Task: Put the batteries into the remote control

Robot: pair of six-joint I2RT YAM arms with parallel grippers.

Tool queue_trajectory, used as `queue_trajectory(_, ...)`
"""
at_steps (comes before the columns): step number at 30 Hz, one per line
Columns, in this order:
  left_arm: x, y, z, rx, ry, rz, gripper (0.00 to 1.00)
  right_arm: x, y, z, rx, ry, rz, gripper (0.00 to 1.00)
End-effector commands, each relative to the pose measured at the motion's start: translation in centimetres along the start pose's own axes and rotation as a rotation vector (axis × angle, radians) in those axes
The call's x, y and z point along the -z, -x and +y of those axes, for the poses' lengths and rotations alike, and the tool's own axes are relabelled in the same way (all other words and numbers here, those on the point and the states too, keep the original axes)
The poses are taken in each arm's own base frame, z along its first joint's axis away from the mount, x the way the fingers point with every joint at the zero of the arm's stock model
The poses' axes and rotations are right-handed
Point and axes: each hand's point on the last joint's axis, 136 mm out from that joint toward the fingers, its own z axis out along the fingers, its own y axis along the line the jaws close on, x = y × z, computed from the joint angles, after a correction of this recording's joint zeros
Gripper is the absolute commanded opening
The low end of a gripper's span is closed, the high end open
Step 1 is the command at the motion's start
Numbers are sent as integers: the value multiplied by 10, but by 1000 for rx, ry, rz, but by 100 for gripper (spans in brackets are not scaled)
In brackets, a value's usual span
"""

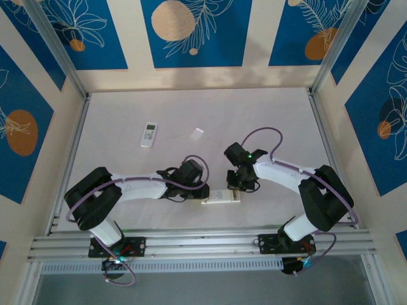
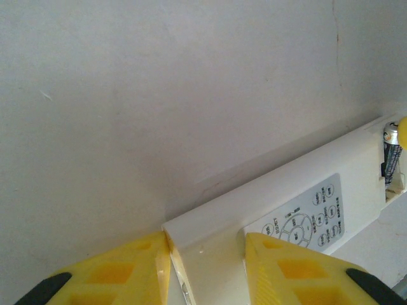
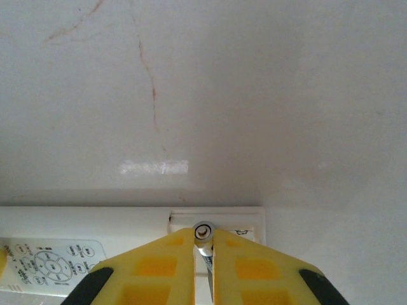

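The remote control (image 1: 221, 197) is a long white bar lying near the table's front edge, its back side up with a printed button diagram (image 2: 305, 222). My left gripper (image 2: 206, 244) is shut on its left end, one yellow finger on each long side. The battery compartment (image 3: 216, 219) at its right end stands open. My right gripper (image 3: 203, 236) is shut on a battery (image 3: 203, 232), silver cap pointing up toward the camera, right over that compartment. In the left wrist view a battery (image 2: 392, 152) stands at the compartment. In the top view the right gripper (image 1: 236, 186) hangs over the remote's right end.
A second, smaller white remote (image 1: 149, 134) lies at the back left of the table. A small pale cover piece (image 1: 197, 133) lies to its right. Aluminium rails (image 1: 203, 241) run along the table's front edge, with walls on the other three sides.
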Motion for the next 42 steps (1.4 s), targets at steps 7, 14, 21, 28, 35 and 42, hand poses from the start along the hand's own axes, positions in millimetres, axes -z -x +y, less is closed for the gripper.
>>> queue_trajectory(7,-1,-5,-14,-24,-39,25,36,-6,-35,-25,-60,-80,88,12)
queue_trajectory(14,-1,-5,-14,-24,-37,25,36,-7,-44,-31,-102,-100,104,10)
queue_trajectory(21,-1,-6,-13,-21,-40,25,36,-7,-53,-36,-153,-113,117,10)
queue_trajectory(28,0,-5,-14,-22,-43,20,36,-8,-60,-41,-169,-111,123,10)
queue_trajectory(35,0,-6,-14,-25,-42,22,36,12,-39,-18,-102,-33,51,13)
queue_trajectory(42,-1,-5,-15,-25,-49,15,36,30,-13,-17,-134,4,-57,22)
